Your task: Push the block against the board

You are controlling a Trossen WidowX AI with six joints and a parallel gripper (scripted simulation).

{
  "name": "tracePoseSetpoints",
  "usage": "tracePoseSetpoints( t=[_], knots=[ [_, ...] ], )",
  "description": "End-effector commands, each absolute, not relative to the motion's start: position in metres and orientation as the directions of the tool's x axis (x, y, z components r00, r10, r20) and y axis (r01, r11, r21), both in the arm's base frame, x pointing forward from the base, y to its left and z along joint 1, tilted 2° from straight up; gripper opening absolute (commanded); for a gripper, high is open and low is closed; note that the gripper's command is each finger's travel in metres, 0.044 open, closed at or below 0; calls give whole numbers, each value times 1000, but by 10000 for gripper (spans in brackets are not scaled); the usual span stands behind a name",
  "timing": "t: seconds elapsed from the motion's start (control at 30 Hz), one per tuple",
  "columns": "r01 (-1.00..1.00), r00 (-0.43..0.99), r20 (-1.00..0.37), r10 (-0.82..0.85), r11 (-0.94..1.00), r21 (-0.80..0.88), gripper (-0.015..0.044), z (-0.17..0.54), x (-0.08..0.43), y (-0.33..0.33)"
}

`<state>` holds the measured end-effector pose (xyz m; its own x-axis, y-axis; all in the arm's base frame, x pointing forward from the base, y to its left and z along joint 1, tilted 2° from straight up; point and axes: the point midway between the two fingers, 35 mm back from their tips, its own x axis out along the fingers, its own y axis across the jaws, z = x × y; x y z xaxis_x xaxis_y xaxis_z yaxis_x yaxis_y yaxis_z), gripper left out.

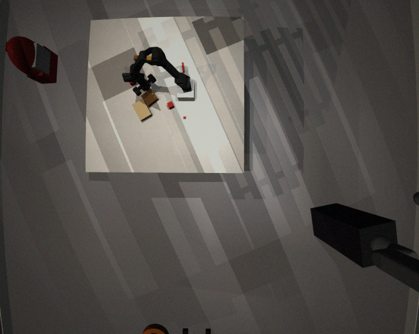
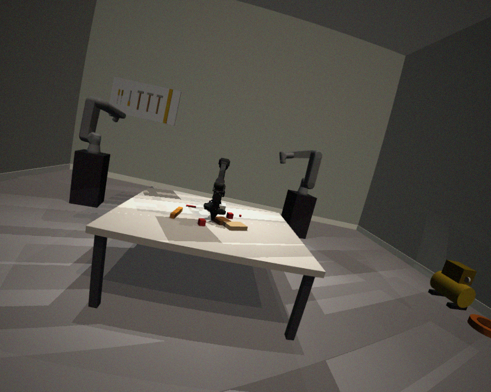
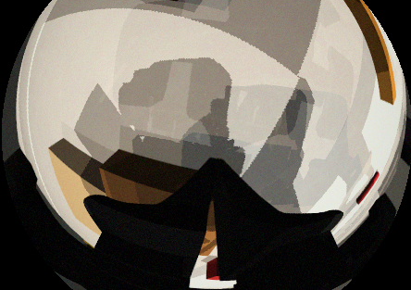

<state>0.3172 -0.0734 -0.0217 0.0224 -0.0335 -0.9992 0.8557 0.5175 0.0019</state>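
1: Two task items on the desk (image 1: 202, 143). List them.

2: Item one: square block (image 1: 149, 97), dark brown, low and flat, lying just below the end effector (image 1: 141, 88). Item two: board (image 1: 141, 110), pale tan, flat, a little longer than the block, on the block's far side from the arm. From above, the two look to meet along one side. I cannot tell whether that side is fully seated or whether any edges are even.

1: End effector condition?

2: Fingers together, nothing between them. It is low over the desk at the block's near side. The wrist view shows the closed tips (image 3: 212, 166) just beside the block's dark top (image 3: 144, 172).

1: Handling notes for the block?

2: Judged rigid and light, with a smooth underside, so it should slide readily and may twist if pressed off-centre. No grasp is wanted, since lifting is forbidden. Contact point: the middle of the side facing away from the board, low down, with the closed fingers as a blunt pusher. The board looks just as light and may skate away under a hard shove.

1: Other stock?

2: Red cube (image 1: 170, 104) to the right, well apart. Orange bar (image 2: 176, 212) is across the desk. Neither is in the push line.

1: Outstanding?

2: Confirm flush contact and one even edge, then move the end effector away.
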Motion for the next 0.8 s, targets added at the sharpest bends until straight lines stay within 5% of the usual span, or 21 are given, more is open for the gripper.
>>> tracePoseSetpoints(
  t=[0.0, 0.77],
  knots=[
    [855, 12, -1000, -28, 519, -4, 0, -25, 312, -68],
    [855, 12, -1000, -29, 519, -4, 0, -24, 319, -75]
  ],
)
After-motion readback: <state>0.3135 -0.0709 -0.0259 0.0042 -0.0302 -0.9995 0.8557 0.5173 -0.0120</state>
